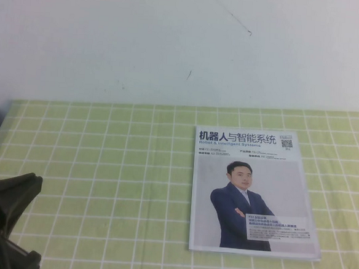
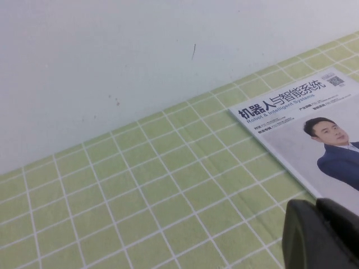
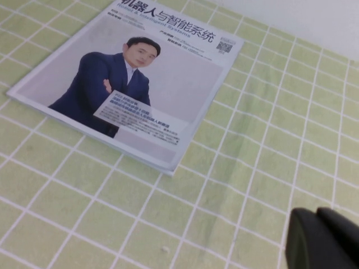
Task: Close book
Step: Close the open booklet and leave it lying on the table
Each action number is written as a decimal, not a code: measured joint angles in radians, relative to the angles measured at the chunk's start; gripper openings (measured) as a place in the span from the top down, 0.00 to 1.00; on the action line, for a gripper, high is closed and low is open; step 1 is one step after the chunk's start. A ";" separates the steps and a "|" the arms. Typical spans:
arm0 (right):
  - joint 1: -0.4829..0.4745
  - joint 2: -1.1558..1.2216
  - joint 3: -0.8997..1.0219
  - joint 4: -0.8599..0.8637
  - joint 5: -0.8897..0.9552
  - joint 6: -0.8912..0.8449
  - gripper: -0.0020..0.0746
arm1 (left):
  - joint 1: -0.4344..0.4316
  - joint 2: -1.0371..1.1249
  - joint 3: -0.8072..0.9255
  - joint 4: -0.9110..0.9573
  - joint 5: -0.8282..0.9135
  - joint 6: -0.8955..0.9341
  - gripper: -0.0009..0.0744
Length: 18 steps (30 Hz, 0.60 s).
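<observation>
Already I see the book (image 1: 252, 192) lying closed, cover up, flat on the green checked cloth (image 1: 103, 166), right of centre. Left gripper (image 2: 317, 224) sits near-left, right gripper (image 3: 317, 232) near-right of the book — both pinched together, holding nothing.

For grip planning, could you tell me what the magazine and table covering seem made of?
The magazine looks like paper with a coated cover: crisp print, thin flat edges. The table covering is probably cloth or vinyl: matte green, white grid, faint creases. The left gripper sits at the table's near left; the right gripper hovers apart from the magazine.
</observation>
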 joint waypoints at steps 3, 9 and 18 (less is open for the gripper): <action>0.000 -0.007 0.000 0.007 -0.002 0.000 0.98 | 0.000 -0.005 0.005 0.002 0.000 0.000 0.99; 0.000 -0.009 0.000 0.015 -0.002 0.000 0.98 | 0.000 -0.005 0.006 0.005 0.000 0.000 0.99; 0.000 -0.009 0.001 0.015 -0.002 0.000 0.98 | 0.000 -0.005 0.006 0.005 0.002 0.000 0.99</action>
